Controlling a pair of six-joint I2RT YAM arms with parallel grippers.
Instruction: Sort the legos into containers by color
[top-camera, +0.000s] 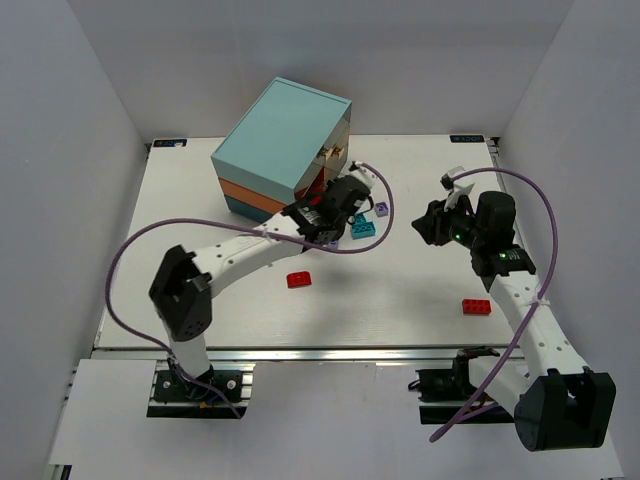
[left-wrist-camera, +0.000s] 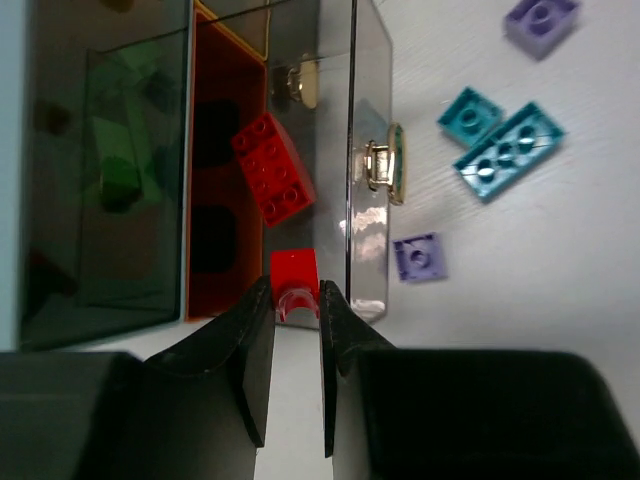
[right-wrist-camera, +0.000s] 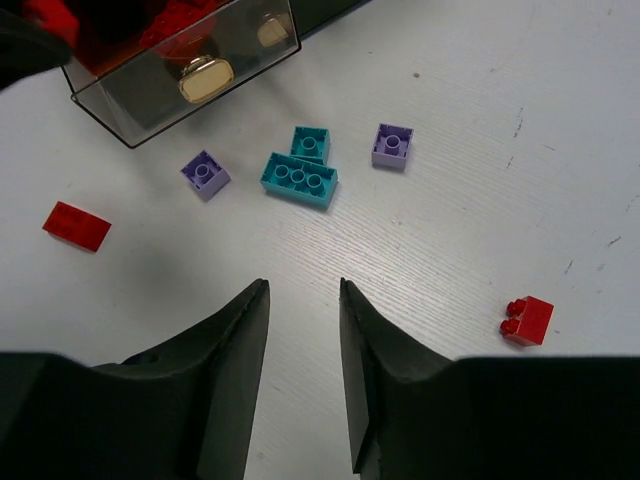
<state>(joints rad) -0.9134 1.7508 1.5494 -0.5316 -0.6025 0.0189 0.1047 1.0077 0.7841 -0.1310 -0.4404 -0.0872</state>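
My left gripper (left-wrist-camera: 296, 295) is shut on a small red lego (left-wrist-camera: 294, 275), held at the open orange drawer (left-wrist-camera: 205, 150) of the chest (top-camera: 280, 150). A bigger red lego (left-wrist-camera: 272, 168) lies inside that drawer. A green one (left-wrist-camera: 118, 180) shows through the drawer above. On the table lie two teal legos (right-wrist-camera: 300, 179) (right-wrist-camera: 310, 142), two lavender ones (right-wrist-camera: 392, 144) (right-wrist-camera: 204, 172) and two red ones (right-wrist-camera: 76, 224) (right-wrist-camera: 527, 320). My right gripper (right-wrist-camera: 303, 285) hovers open above the table, nearer than the teal pair, nothing between its fingers. From above, the left gripper (top-camera: 335, 200) is at the chest's front and the right gripper (top-camera: 432, 222) to its right.
The clear drawer front with a gold handle (right-wrist-camera: 205, 78) sticks out toward the loose legos. One red lego (top-camera: 298, 279) lies beside the left forearm, another (top-camera: 476, 306) beside the right arm. White walls close the table (top-camera: 400, 290) on three sides.
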